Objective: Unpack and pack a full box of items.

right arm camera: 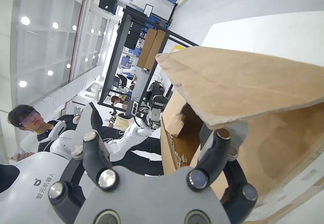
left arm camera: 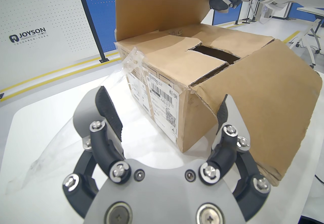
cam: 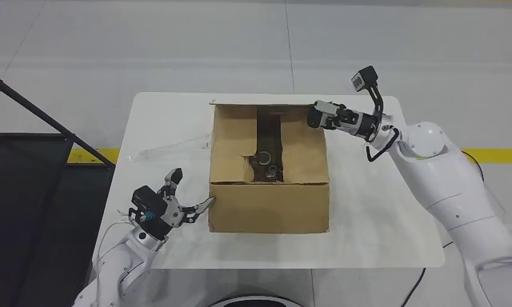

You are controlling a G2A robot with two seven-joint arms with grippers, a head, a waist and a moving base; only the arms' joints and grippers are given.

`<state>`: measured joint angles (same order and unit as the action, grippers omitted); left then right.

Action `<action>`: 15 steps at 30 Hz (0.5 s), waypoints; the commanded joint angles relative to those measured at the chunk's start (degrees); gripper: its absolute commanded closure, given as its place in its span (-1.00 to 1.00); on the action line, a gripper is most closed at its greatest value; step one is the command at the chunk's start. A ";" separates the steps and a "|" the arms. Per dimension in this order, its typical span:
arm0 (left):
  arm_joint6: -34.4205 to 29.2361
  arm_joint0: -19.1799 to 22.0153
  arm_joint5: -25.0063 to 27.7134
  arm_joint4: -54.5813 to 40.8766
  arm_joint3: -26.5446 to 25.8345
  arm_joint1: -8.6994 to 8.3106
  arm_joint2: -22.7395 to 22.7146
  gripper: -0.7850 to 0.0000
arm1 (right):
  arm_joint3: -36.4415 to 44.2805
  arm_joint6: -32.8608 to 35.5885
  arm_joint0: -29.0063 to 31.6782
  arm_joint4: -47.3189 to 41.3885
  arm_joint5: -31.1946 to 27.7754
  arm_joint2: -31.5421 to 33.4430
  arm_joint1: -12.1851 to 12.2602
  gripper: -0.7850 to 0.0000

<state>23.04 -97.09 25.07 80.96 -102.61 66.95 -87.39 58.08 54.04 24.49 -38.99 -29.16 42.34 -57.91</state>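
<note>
A strip of clear film lies on the white tabletop, trailing from the left side of the cardboard box. Near the tabletop's front left corner, the left gripper is spread wide and holds nothing. One of its fingertips is right at the box's front left corner, beside the front flap, which hangs outward and down.

The box sits in the middle of the tabletop with its two side flaps folded inward. A dark gap between them shows small rounded items too dim to identify. The far flap stands upright.

At that flap's right top corner, the right gripper has its fingers well apart, with the flap's edge between them but not clamped.
</note>
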 commanded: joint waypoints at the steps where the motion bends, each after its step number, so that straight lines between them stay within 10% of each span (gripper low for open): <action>1: 0.00 0.00 0.00 0.00 0.00 0.00 0.00 -1.00 | -1.11 -0.46 -0.85 0.15 -0.47 -0.22 -0.67 -1.00; 15: 0.00 0.00 0.00 0.00 0.00 0.00 0.00 -1.00 | -7.44 -3.70 -4.60 1.94 -2.76 -1.36 -4.19 -1.00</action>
<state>23.04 -97.09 25.07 80.96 -102.61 66.95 -87.39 50.60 50.35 19.87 -37.04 -31.94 40.96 -62.12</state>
